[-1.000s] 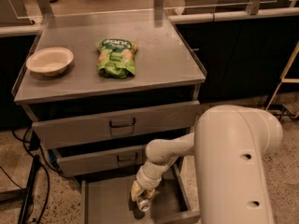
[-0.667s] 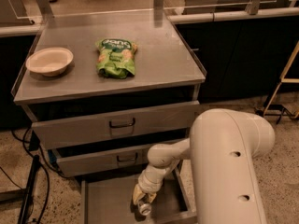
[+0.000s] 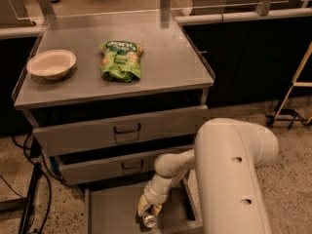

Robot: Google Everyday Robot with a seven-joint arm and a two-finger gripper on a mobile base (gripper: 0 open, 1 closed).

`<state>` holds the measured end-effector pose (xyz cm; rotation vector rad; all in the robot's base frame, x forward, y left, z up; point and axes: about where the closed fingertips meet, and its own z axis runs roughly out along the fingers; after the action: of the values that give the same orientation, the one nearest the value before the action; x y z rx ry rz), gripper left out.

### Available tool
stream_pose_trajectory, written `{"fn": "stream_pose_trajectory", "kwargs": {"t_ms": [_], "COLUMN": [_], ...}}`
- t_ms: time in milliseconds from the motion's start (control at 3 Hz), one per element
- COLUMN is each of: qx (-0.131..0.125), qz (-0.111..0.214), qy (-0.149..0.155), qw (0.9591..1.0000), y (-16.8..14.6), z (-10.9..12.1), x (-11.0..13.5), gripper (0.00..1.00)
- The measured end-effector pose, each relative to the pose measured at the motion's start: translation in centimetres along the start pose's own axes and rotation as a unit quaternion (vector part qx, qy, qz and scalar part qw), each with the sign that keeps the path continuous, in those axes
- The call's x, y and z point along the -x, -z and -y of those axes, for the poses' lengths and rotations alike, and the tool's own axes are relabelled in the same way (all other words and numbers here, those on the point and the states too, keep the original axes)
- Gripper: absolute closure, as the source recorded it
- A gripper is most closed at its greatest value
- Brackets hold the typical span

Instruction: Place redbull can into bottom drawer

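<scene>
The redbull can [image 3: 149, 221], slim and silver with its shiny round end facing up, is at the tips of my gripper [image 3: 147, 212], low inside the bottom drawer [image 3: 109, 209]. The gripper is shut on the can and reaches down from my white arm [image 3: 229, 174] on the right. The bottom drawer is pulled open, a shallow grey tray below the two upper drawers. Its floor to the left of the can is bare.
Two upper drawers with dark bar handles [image 3: 127, 129] stand slightly open above. On the cabinet top lie a green snack bag [image 3: 121, 59] and a pale bowl [image 3: 51, 64]. Cables [image 3: 29, 189] run down on the left. A ladder foot [image 3: 292, 101] stands at the right.
My arm has shifted a little left and forward. The gripper with the can has sunk slightly lower into the bottom drawer.
</scene>
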<state>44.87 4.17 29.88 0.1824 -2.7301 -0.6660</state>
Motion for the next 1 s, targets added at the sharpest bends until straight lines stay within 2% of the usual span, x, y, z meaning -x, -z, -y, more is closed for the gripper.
{"fn": "stream_pose_trajectory", "kwargs": {"t_ms": [667, 1000], "qx": [0.036, 0.036], "qz": [-0.006, -0.006], "qy": [-0.071, -0.071], "qw": [0.9968, 0.9968], "y": [-5.5, -5.5], "z": [2.1, 2.1], "x": [2.9, 2.9], "gripper": [1.00, 1.00]}}
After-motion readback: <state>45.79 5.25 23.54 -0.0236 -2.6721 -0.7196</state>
